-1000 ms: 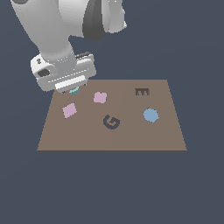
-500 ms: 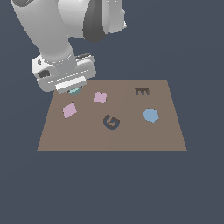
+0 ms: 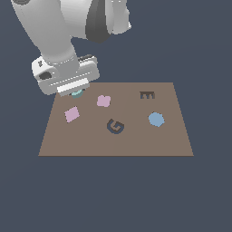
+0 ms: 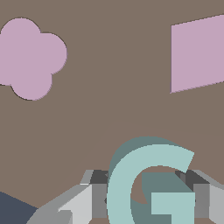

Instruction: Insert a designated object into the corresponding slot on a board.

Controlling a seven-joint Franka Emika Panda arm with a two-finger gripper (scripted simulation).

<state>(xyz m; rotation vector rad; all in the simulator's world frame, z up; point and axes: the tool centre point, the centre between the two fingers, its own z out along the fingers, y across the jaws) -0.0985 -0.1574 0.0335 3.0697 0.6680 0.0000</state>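
The pale teal G piece [image 4: 131,183] lies at the far corner of the brown board [image 3: 136,141], on the exterior view's left. Only a sliver of it [image 3: 78,94] shows under the hand there. My gripper [image 4: 146,197] is straight over it, with one finger [image 4: 94,197] against one side of the G and the other finger against the opposite side, shut on it. I cannot tell whether the G rests on the board or is just off it. The dark navy G-shaped slot [image 3: 115,126] is near the board's middle, empty.
A pink flower shape [image 3: 103,101] and a pink square [image 3: 71,114] lie close to the gripper; both show in the wrist view [image 4: 30,57] [image 4: 199,54]. A blue octagon [image 3: 156,119] and a dark brown E recess [image 3: 147,95] are toward the exterior view's right.
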